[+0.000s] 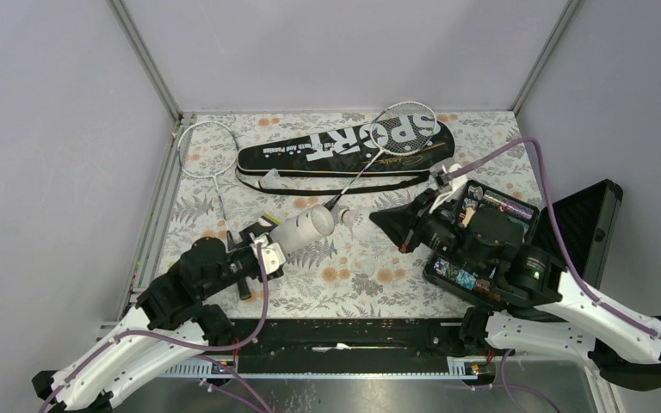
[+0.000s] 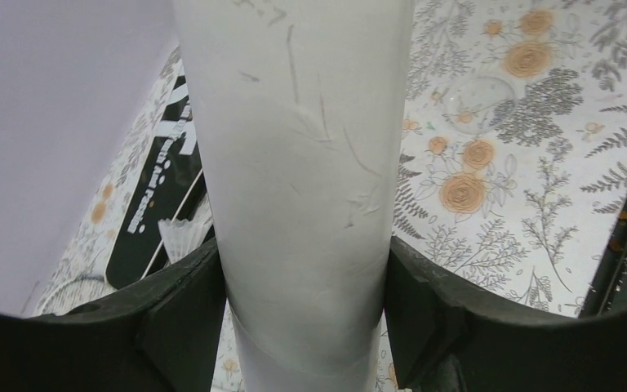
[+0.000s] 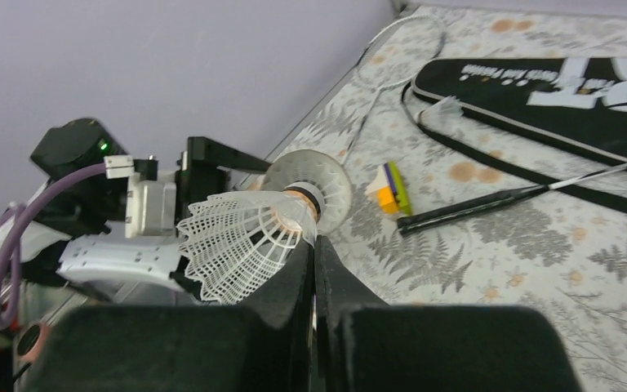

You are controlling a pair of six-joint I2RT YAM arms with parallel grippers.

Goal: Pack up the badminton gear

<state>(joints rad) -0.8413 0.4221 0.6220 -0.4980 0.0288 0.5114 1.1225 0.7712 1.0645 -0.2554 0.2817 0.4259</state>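
My left gripper (image 1: 267, 254) is shut on the long white tube (image 1: 303, 229), holding it off the table with its open mouth (image 3: 309, 183) facing the right gripper. In the left wrist view the tube (image 2: 302, 163) fills the gap between the fingers (image 2: 175, 314). My right gripper (image 3: 313, 245) is shut on the skirt edge of a white shuttlecock (image 3: 241, 237), whose cork sits at the tube's mouth. The black "SPORT" bag (image 1: 349, 146) lies at the back. One racket (image 1: 406, 129) rests across it and the other (image 1: 206, 148) lies at the left. A second shuttlecock (image 2: 180, 237) lies by the bag's narrow end.
A black hard case (image 1: 482, 249) of foil-wrapped items stands open under the right arm, its lid (image 1: 589, 219) leaning to the right. A small yellow, green and purple item (image 3: 392, 189) lies by a racket handle (image 3: 465, 208). A clear round cap (image 2: 478, 98) lies on the floral cloth.
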